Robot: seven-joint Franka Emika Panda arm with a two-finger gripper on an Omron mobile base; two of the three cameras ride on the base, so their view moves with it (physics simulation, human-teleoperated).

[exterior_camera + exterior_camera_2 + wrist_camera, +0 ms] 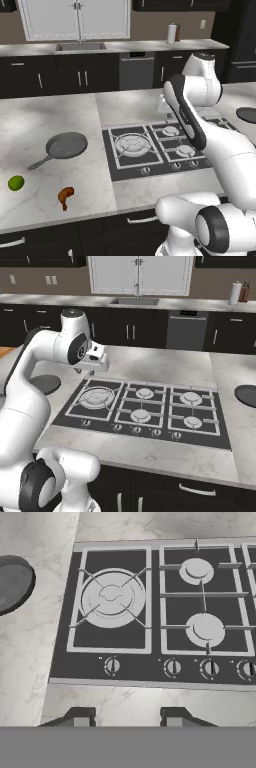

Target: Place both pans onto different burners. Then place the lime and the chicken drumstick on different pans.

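A: While spread and empty above the near counter edge, gripper (127,717) poised over cooktop (160,667); nothing yet on burners; first pick?

B: Mid-grey pan (66,145), left counter, well apart from cooktop; lime (16,182) and chicken drumstick (65,195) nearer still; dark pan (248,395) on right counter.

A: Grasp point?

B: Probably handle, squarely across; lift level; centre over large burner (112,597); smaller rings reserved for dark pan.

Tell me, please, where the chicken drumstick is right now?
In the left base view, the chicken drumstick lies on the marble counter left of the cooktop, near the front edge, right of the lime and below the grey pan.
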